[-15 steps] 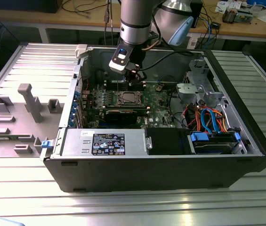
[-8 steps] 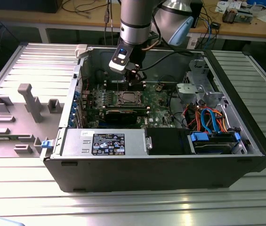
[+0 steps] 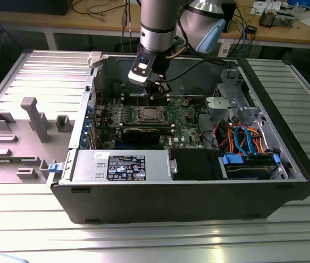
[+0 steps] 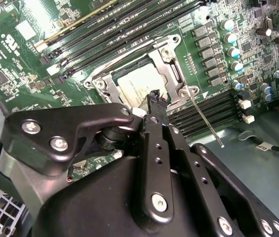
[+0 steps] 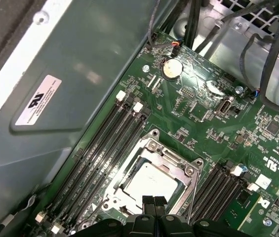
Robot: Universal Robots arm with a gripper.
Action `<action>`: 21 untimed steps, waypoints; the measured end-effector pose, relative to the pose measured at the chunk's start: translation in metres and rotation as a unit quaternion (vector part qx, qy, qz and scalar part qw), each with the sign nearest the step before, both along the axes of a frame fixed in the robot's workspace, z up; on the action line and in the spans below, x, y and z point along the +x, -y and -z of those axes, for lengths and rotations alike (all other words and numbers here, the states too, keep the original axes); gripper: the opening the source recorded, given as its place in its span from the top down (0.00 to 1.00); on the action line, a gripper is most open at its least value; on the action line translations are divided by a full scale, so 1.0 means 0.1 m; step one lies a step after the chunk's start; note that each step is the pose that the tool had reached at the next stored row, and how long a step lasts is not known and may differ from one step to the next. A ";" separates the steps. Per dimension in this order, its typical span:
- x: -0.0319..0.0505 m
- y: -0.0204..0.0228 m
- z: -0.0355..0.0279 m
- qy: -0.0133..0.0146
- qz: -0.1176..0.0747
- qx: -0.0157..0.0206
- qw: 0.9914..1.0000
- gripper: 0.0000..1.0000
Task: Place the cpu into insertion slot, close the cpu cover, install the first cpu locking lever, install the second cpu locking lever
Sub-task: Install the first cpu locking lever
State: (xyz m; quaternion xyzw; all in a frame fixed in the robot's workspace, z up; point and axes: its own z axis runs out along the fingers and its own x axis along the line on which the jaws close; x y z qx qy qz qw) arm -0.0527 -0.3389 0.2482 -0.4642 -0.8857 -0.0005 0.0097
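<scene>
The cpu (image 4: pixel 138 83) lies in the insertion slot (image 3: pixel 149 114) on the green board, its silver-grey top showing through the window of the cpu cover (image 4: pixel 171 54). The cover lies flat over it, also seen in the first wrist view as a silvery frame (image 5: pixel 181 167) around the cpu (image 5: pixel 151 181). One thin locking lever (image 4: pixel 206 122) sticks out free from a corner of the socket. My gripper (image 5: pixel 154 201) hangs just over the socket's edge, its black fingertips (image 4: pixel 155 98) shut together with nothing between them. Whether they touch the socket I cannot tell.
Long memory slots (image 4: pixel 129 19) flank the socket on both sides. A black expansion card (image 3: pixel 144 134) lies near it, with the power supply (image 3: pixel 123 166), drive cage (image 3: pixel 229 104) and coloured cables (image 3: pixel 242 139) around. The case wall (image 5: pixel 70 98) stands close by.
</scene>
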 end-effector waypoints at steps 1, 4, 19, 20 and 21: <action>0.000 0.000 0.000 0.000 -0.004 0.000 1.000 0.89; -0.001 0.000 0.000 0.000 -0.026 0.000 1.000 0.89; -0.002 0.000 0.000 0.000 -0.067 0.000 0.998 0.89; -0.001 0.000 0.000 0.000 -0.071 0.000 0.997 0.89; -0.002 0.000 0.000 0.000 -0.075 0.000 0.997 0.89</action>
